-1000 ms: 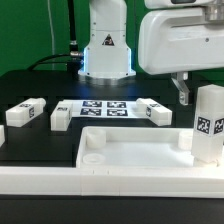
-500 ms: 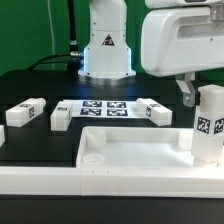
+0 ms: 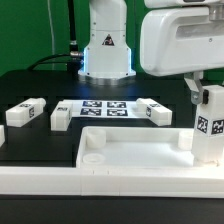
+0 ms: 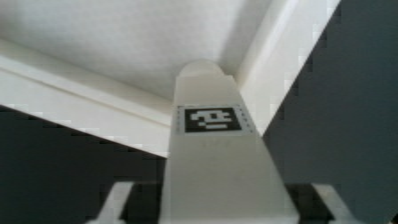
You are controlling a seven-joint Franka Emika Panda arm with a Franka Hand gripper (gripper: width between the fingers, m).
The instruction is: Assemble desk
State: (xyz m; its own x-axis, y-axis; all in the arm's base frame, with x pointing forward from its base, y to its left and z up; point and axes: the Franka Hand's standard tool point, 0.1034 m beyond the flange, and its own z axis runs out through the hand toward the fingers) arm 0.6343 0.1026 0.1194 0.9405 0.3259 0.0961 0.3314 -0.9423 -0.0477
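The white tray-like tabletop (image 3: 120, 133) lies at the front, with round sockets in its corners (image 3: 91, 156). My gripper (image 3: 200, 95) is shut on one white tagged leg (image 3: 210, 125) and holds it upright at the tabletop's corner on the exterior view's right, beside the socket (image 3: 185, 141) there. In the wrist view the leg (image 4: 217, 140) runs out between my fingers (image 4: 125, 200) toward the tabletop's rim (image 4: 107, 85). Three more legs lie on the black table behind: two on the exterior view's left (image 3: 27, 110) (image 3: 60, 116) and one in the middle right (image 3: 153, 110).
The marker board (image 3: 100, 107) lies flat between the loose legs. The robot's base (image 3: 105, 50) stands behind it. A white border bar (image 3: 40, 182) runs along the front edge of the table.
My gripper has closed on the upright leg. The tabletop and the loose legs have not moved.
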